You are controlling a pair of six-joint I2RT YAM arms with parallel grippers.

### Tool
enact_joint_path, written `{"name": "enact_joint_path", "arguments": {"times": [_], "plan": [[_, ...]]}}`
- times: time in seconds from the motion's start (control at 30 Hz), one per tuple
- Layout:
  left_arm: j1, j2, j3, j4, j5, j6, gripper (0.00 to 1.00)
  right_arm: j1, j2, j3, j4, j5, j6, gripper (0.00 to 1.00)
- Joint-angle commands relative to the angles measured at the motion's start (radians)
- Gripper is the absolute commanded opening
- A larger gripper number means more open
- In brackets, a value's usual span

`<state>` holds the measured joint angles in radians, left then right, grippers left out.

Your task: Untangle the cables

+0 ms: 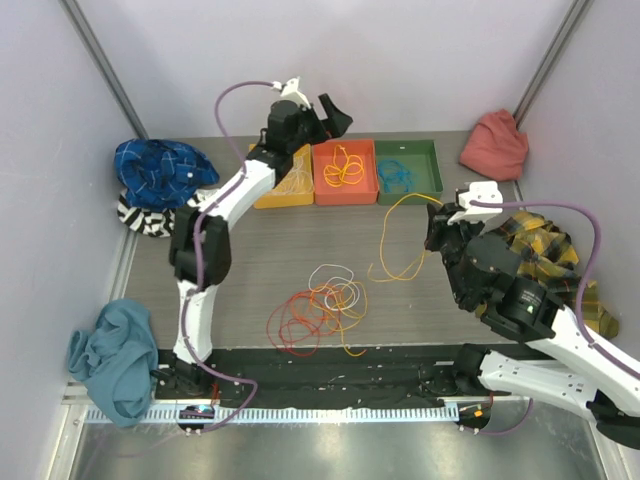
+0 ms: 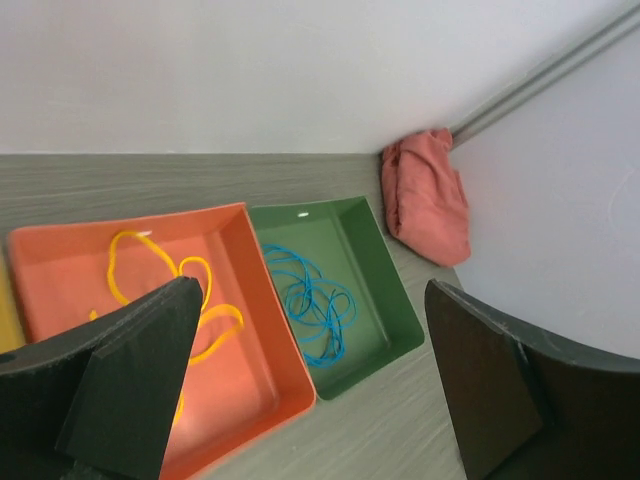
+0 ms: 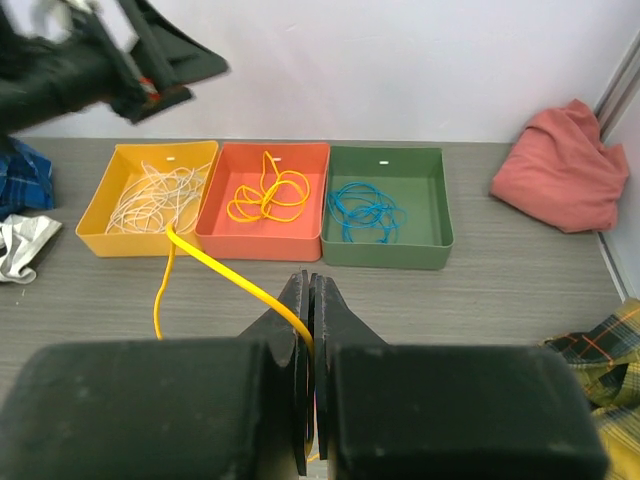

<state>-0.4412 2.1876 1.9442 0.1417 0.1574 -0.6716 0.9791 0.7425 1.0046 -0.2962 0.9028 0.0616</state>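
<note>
1. Trays: three in a row, yellow tray (image 1: 285, 196), orange tray (image 1: 320, 172), green tray (image 1: 435, 170).
2. Cable bundles in the trays: three, one each, namely white coil (image 3: 150, 195), yellow coil (image 1: 345, 168), blue coil (image 1: 393, 176).
3. Outside the trays: one long yellow cable (image 1: 383, 235), plus one tangle (image 1: 320, 305) of white, orange and red loops. Can't count the strands in there tbh.
4. Cloth heaps: five, namely blue cloth (image 1: 160, 168), striped cloth (image 1: 145, 215), teal cloth (image 1: 110, 355), pink cloth (image 1: 495, 145), plaid cloth (image 1: 540, 240).
5. Arms: two, left arm (image 1: 225, 205) and right arm (image 1: 520, 300).

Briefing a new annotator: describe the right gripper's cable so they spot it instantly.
From the green tray at the table's far edge, look just nearer: a yellow cable loops down from the right gripper. Unlike the tangled pile beside it, it is one lifted strand.
</note>
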Motion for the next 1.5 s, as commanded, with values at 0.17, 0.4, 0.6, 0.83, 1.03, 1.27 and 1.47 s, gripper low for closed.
{"name": "enact_joint_path", "arguments": {"times": [0.17,0.4,0.6,0.83,1.03,1.27,1.47], "plan": [[-0.004,-0.662,-0.529,-0.166,-0.315,-0.063,1.0,-0.086,0.259,0.17,0.209,-0.155,-0.02,0.01],[-0.027,-0.955,-0.77,-0.474,-0.47,-0.033,1.0,-0.296,0.561,0.416,0.279,-0.301,0.109,0.01],[-0.027,-1.19,-0.996,-0.599,-0.496,-0.097,1.0,-0.376,0.784,0.617,0.35,-0.314,0.101,0.01],[-0.028,-1.361,-1.201,-0.63,-0.47,-0.138,1.0,-0.444,0.977,0.713,0.566,-0.36,0.061,0.01],[-0.027,-1.388,-1.286,-0.634,-0.427,-0.174,1.0,-0.477,1.179,0.842,0.516,-0.389,0.086,0.01],[-0.028,-1.361,-1.341,-0.611,-0.406,-0.175,1.0,-0.51,1.388,0.933,0.442,-0.41,0.153,0.01],[-0.027,-1.293,-1.346,-0.593,-0.36,-0.187,1.0,-0.517,1.506,0.982,0.352,-0.395,0.21,0.87]]}}
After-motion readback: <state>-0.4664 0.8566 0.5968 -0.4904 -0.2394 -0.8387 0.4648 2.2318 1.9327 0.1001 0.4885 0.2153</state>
